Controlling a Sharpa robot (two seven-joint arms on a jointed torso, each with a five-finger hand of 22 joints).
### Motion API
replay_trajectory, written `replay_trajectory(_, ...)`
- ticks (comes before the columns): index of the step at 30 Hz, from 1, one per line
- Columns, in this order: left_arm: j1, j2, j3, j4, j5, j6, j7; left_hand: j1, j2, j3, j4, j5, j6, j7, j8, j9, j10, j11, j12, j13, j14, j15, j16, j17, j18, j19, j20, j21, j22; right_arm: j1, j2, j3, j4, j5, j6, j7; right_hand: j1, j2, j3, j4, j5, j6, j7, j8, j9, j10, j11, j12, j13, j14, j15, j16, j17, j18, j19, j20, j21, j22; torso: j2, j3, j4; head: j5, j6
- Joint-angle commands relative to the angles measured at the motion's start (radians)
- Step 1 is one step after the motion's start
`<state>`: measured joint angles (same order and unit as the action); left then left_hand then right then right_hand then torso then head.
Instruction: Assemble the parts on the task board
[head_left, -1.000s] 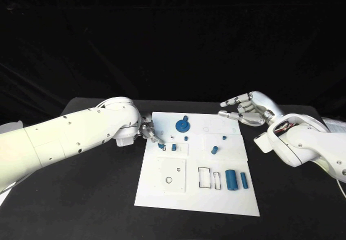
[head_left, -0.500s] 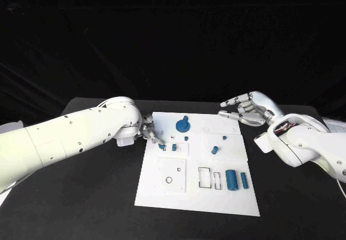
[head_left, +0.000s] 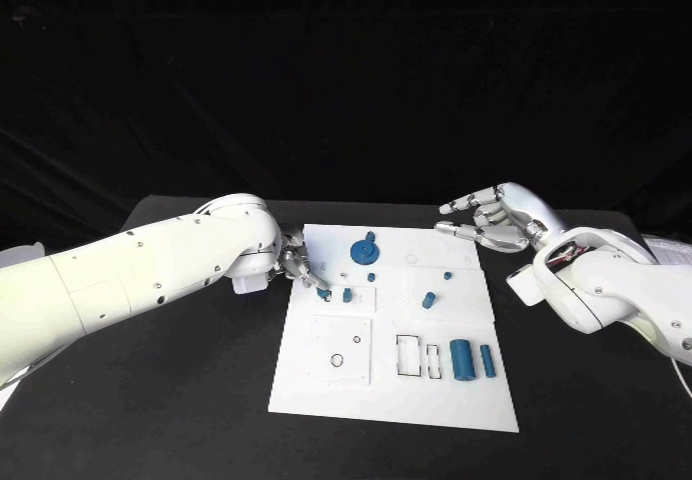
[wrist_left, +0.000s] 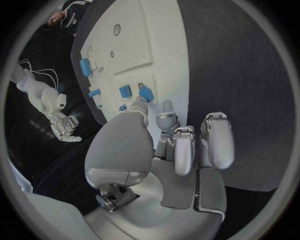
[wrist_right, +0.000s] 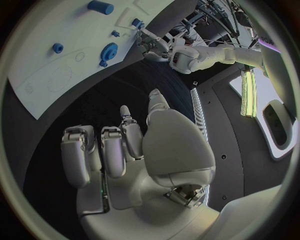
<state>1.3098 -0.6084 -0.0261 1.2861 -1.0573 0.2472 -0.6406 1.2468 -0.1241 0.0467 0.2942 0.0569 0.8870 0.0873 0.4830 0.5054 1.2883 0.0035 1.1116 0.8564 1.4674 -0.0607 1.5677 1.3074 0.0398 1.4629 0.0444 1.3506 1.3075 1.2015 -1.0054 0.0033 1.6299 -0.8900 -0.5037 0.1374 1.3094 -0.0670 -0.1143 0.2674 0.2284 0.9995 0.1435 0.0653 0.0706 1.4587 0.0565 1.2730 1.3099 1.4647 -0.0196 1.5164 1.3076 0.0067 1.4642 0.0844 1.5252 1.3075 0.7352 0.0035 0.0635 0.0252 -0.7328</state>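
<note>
My left hand (head_left: 300, 266) reaches low over the board (head_left: 392, 400), fingertip touching a small peg (wrist_left: 146, 93). My right hand (head_left: 495, 221) hovers off-board, fingers spread, holding nothing.

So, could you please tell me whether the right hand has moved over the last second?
No; the right hand sits just off the task board corner as before.

The right hand (wrist_right: 134, 150), fingers apart and holding nothing, hangs over the dark table (wrist_right: 134, 85) beside the white board (wrist_right: 69, 60), where blue parts (wrist_right: 109, 51) lie.
</note>
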Motion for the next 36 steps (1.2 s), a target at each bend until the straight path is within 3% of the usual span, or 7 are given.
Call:
replay_trajectory(1,-0.008,0.001,-0.006,-0.003,0.058,-0.002,0.006,-0.011,-0.009,-0.013,-0.003,0.001,0.009,0.002,-0.017,-0.086,0.003,0.007,0.003,0.000,0.103,0.006,0.003,0.263,0.011,0.036,0.007,0.003,0.132,-0.001,0.002,0.000,-0.001,-0.006,0.012,0.001,0.002,0.004,-0.007,-0.001,-0.001,-0.003,-0.001,0.000,0.002,-0.008,0.000,-0.001,0.109,0.083,0.002,-0.006,0.164,0.014,0.061,0.004,-0.005,0.185,0.000,0.0003,-0.0001,-0.002,0.000)
replay_trajectory(16,-0.008,0.000,-0.006,-0.001,0.059,-0.015,0.008,0.009,-0.021,-0.015,-0.009,0.002,0.011,0.002,-0.021,-0.096,0.003,0.007,0.007,0.001,0.103,0.006,0.003,0.263,0.010,0.037,0.007,0.007,0.135,-0.001,0.002,0.000,-0.002,-0.006,0.013,0.000,0.002,0.004,-0.007,-0.001,-0.001,-0.003,-0.001,0.000,0.002,-0.008,0.000,-0.001,0.109,0.083,0.002,-0.006,0.164,0.014,0.061,0.004,-0.005,0.185,-0.001,0.0004,0.0003,-0.001,0.000)
replay_trajectory(36,-0.008,0.006,-0.006,-0.003,0.040,0.010,0.009,0.064,-0.013,0.001,-0.019,0.002,0.018,0.004,-0.026,-0.113,0.001,0.008,0.007,-0.004,0.103,0.008,0.003,0.263,0.009,0.038,0.008,0.010,0.139,-0.002,0.002,0.000,-0.001,-0.006,0.015,-0.002,0.002,0.006,-0.007,-0.001,-0.001,-0.003,-0.001,0.000,0.002,-0.008,0.000,-0.001,0.109,0.083,0.002,-0.006,0.164,0.013,0.062,0.004,-0.005,0.185,-0.001,0.0005,0.0006,-0.001,0.001)
